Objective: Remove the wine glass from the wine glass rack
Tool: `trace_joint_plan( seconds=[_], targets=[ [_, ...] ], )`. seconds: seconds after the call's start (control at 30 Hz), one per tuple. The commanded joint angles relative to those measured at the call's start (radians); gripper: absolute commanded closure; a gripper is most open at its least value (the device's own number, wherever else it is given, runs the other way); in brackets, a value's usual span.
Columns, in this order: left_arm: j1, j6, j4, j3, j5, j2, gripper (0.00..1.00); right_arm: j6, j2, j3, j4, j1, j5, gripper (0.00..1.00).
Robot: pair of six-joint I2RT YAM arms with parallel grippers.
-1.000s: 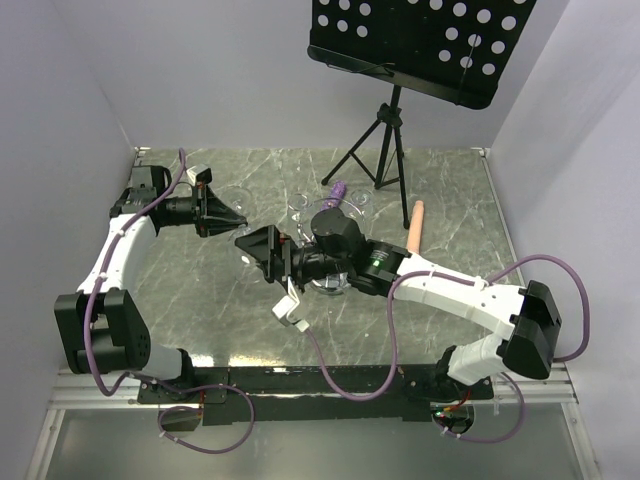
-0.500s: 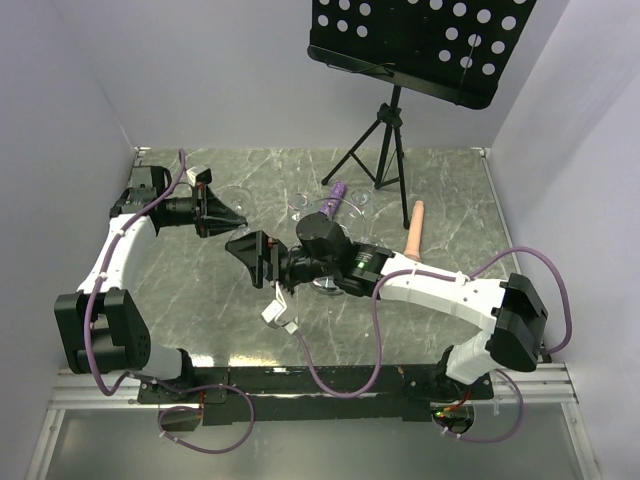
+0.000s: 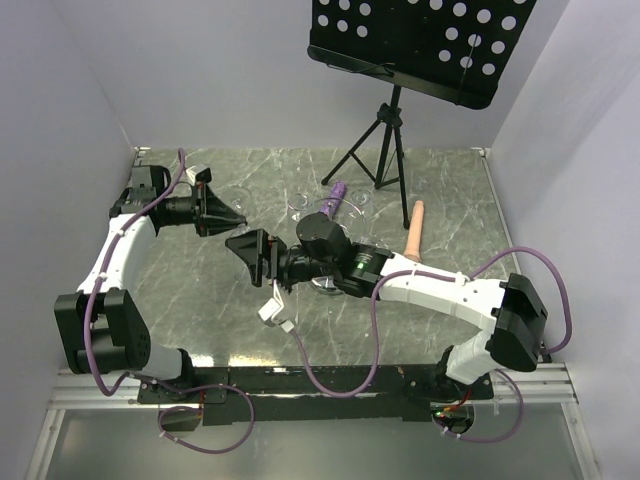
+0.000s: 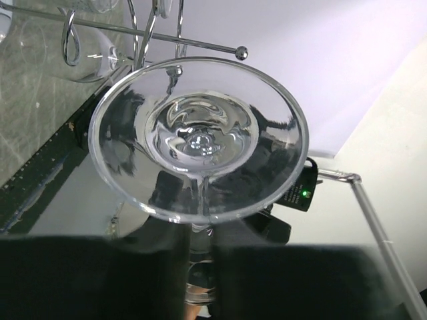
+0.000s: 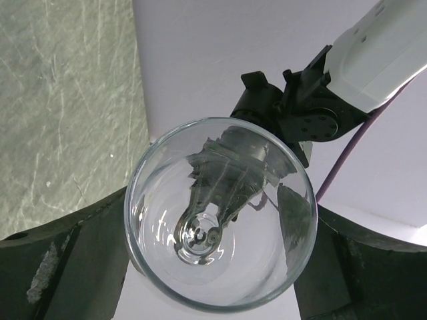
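Note:
The wine glass (image 4: 200, 133) is held off the rack, and my left gripper (image 4: 200, 248) is shut on its stem. Its round foot fills the left wrist view. Just behind it are the chrome wire loops of the wine glass rack (image 4: 155, 32), with another glass (image 4: 90, 57) hanging there. In the right wrist view I look into the glass bowl (image 5: 220, 267). My right gripper (image 5: 223, 220) is open, with one dark finger (image 5: 80, 253) on each side of the bowl; whether they touch it I cannot tell. From above, the left gripper (image 3: 232, 217) and right gripper (image 3: 243, 250) meet tip to tip left of centre.
A black music stand (image 3: 420, 50) on a tripod (image 3: 385, 150) rises at the back. A purple item (image 3: 335, 192) and a beige cylinder (image 3: 414, 225) lie on the marble table (image 3: 200, 300). Two clear glasses (image 3: 298, 205) hang by the right forearm. Walls close in on three sides.
The right arm has slid left to bring its gripper around the glass bowl, and its jaws have narrowed a little. The left arm has stayed still, holding the stem.

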Motion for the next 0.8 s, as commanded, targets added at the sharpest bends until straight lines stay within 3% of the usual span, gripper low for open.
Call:
trace_joint_plan(
  seconds=[0.0,0.07,0.1,0.2,0.33,0.5,0.77],
  targets=[
    [0.004,-0.053,0.057,0.004,0.163,-0.024,0.70,-0.022,-0.006,0.028,0.094,0.000,0.027,0.35],
    [0.014,-0.072,0.077,0.007,0.157,-0.024,0.43,-0.016,-0.006,0.031,0.111,-0.003,0.035,0.37],
    [0.026,-0.070,0.076,0.013,0.156,-0.021,0.34,-0.010,-0.007,0.034,0.118,-0.006,0.039,0.37],
    [0.072,-0.058,0.061,0.047,0.154,-0.013,0.22,0.019,-0.001,0.052,0.158,-0.015,0.053,0.38],
    [0.156,-0.033,0.028,0.057,0.149,-0.004,0.16,0.056,0.003,0.075,0.203,-0.026,0.091,0.39],
    [0.234,-0.001,0.004,0.038,0.155,0.013,0.18,0.142,-0.003,0.143,0.238,-0.063,0.147,0.41],
    [0.264,0.005,0.028,0.069,0.117,0.070,0.21,0.327,-0.050,0.281,0.224,-0.133,0.263,0.42]
  ],
)
